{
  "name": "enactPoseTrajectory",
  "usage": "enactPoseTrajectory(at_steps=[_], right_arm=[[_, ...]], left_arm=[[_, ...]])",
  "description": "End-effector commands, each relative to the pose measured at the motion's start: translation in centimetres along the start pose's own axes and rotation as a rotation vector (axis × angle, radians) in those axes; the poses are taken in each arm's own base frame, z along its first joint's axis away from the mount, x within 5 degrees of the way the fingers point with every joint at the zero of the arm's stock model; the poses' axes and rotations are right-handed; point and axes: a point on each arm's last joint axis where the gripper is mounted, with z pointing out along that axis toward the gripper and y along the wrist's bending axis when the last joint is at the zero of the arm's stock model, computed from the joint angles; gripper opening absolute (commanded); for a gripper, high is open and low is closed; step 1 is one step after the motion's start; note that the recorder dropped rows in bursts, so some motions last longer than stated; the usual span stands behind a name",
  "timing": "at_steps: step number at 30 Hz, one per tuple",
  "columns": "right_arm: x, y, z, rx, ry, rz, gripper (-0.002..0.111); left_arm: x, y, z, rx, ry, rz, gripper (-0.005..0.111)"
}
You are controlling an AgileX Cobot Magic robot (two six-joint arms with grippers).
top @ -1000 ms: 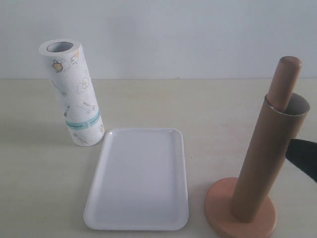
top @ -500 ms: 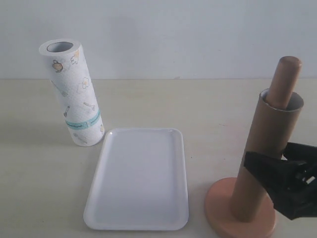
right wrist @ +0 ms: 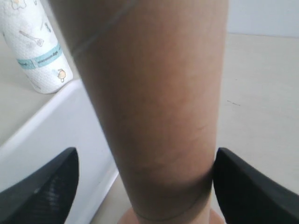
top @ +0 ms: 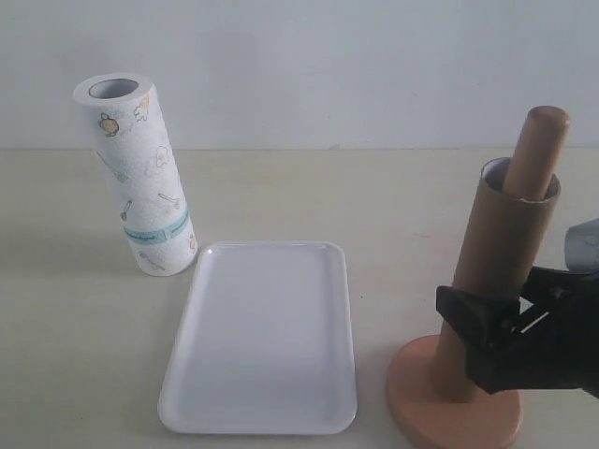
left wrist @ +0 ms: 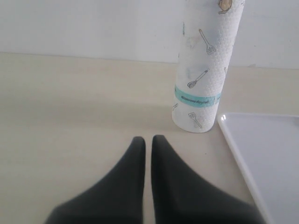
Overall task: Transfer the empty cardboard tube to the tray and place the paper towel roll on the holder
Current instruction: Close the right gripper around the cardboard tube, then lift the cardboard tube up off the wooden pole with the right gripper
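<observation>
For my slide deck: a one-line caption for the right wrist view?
Open right fingers flank the tube on the holder; roll and tray lie beyond.

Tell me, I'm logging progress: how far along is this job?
Done: nothing yet; the tray holds nothing. In hand: the right gripper, open, straddles the empty cardboard tube, which still sleeves the holder. Left: move the tube to the tray, then fit the paper towel roll, standing beside the tray.

The brown cardboard tube (top: 501, 248) stands slightly tilted over the wooden holder (top: 543, 140), whose rounded post top pokes out. The flat white tray (top: 267, 346) lies beside it. The printed paper towel roll (top: 140, 178) stands on end at the tray's far corner.
</observation>
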Motion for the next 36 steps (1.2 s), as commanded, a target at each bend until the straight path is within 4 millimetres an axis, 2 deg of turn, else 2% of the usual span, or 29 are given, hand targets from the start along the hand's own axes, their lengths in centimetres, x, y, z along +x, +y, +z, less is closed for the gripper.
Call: enactPoseTrajectory(at_steps=[1,3,5,12,16,28,32,36], right_arm=[[-0.5,-0.1,0.0,0.013,-0.059,-0.025,0.074],[-0.5,-0.1,0.0,0.014,-0.068,-0.030,0.074],[-0.6,-0.1,0.0,0.013,-0.071,-0.034,0.068],[-0.5,-0.1,0.0,0.011,-0.067,-0.055,0.020],[-0.6,-0.1,0.0,0.012,-0.078,-0.055,-0.001],[-2.4,0.3,0.2,0.005,-0.143,-0.050,0.000],[-4.0,0.7,0.1,-0.017,-0.136,-0.041,0.000],[-5.9,1.2,-0.9,-0.042,-0.184,-0.031,0.000]], left_arm=[[0.0,0.0,0.0,0.006,-0.012,-0.003,0.004],[0.0,0.0,0.0,0.006,-0.012,-0.003,0.004],[0.0,0.0,0.0,0.006,-0.012,-0.003,0.004],[0.0,0.0,0.0,0.006,-0.012,-0.003,0.004],[0.0,0.0,0.0,0.006,-0.012,-0.003,0.004],[0.0,0.0,0.0,0.006,-0.012,-0.003,0.004],[0.0,0.0,0.0,0.006,-0.012,-0.003,0.004],[0.0,0.0,0.0,0.006,-0.012,-0.003,0.004]])
